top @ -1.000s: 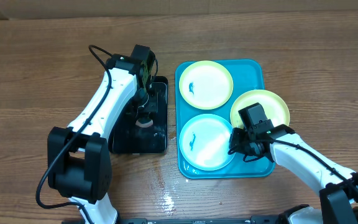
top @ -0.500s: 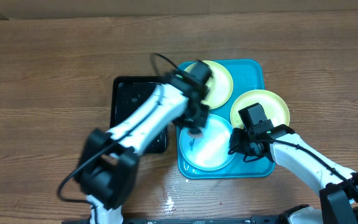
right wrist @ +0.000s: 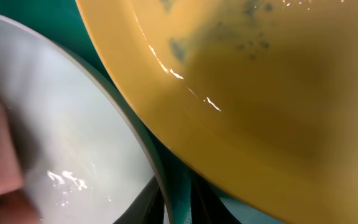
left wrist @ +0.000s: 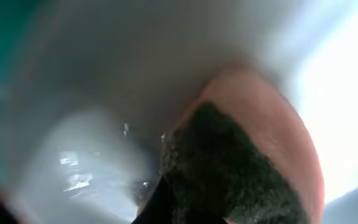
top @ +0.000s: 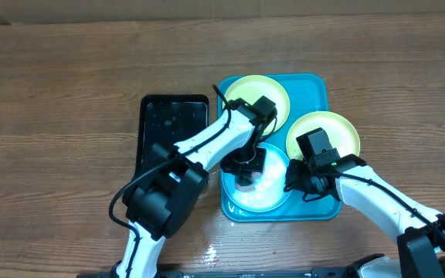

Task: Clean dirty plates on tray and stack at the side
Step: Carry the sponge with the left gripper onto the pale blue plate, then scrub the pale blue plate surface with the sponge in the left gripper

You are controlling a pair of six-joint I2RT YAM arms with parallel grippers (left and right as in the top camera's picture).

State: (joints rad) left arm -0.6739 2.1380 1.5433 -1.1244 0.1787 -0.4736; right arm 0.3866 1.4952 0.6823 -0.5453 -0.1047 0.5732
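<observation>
The turquoise tray (top: 319,85) holds three plates: a back one (top: 278,94), a right one (top: 334,127) and a front one (top: 273,193). My left gripper (top: 246,171) is shut on a pink sponge with a dark green scrub face (left wrist: 247,162) and presses it on the front plate's white centre (left wrist: 104,74). My right gripper (top: 292,181) is closed on the front plate's right rim (right wrist: 61,124), one finger on each side (right wrist: 180,202). The right plate (right wrist: 260,81) lies beside it, with small dark smudges.
A black rectangular tray (top: 168,131), wet inside, lies left of the turquoise tray. The left arm stretches across the turquoise tray's left edge and part of the back plate. Bare wooden table surrounds both trays.
My left arm swung from the black tray over to the front plate, carrying the sponge, and now presses it there. The right arm has not moved.
</observation>
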